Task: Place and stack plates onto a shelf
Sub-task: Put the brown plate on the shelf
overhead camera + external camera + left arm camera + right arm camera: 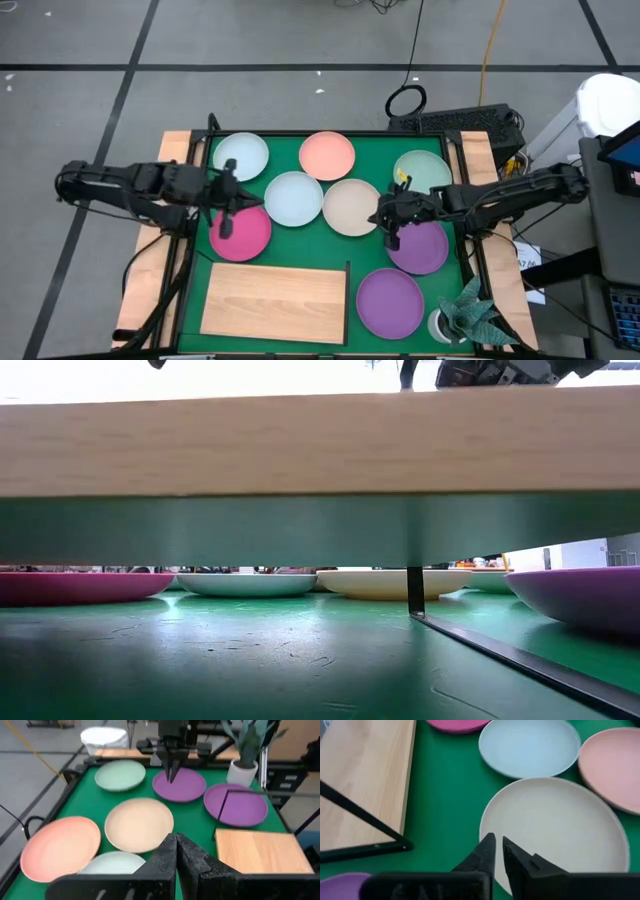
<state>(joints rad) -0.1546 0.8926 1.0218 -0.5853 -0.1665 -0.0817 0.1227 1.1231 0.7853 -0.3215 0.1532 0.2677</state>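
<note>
Eight plates lie flat on the green mat: pale mint [241, 156], salmon [327, 155], pale green [422, 172], pale blue-white [294, 198], beige [352, 206], magenta [240, 230] and two purple [418, 246] [390, 302]. The wood shelf [273, 302] stands at the near edge with its thin dark upright [415, 590] on the right end. My left gripper [228, 212] is shut and hovers over the magenta plate's far rim. My right gripper [390, 228] is slightly open and hovers between the beige plate [555, 827] and the farther purple plate.
A potted plant [465, 320] stands at the near right corner beside the nearer purple plate. Wooden side rails [176, 150] flank the mat. In the low view the shelf board [320, 450] spans the picture, with plates lying behind and under it.
</note>
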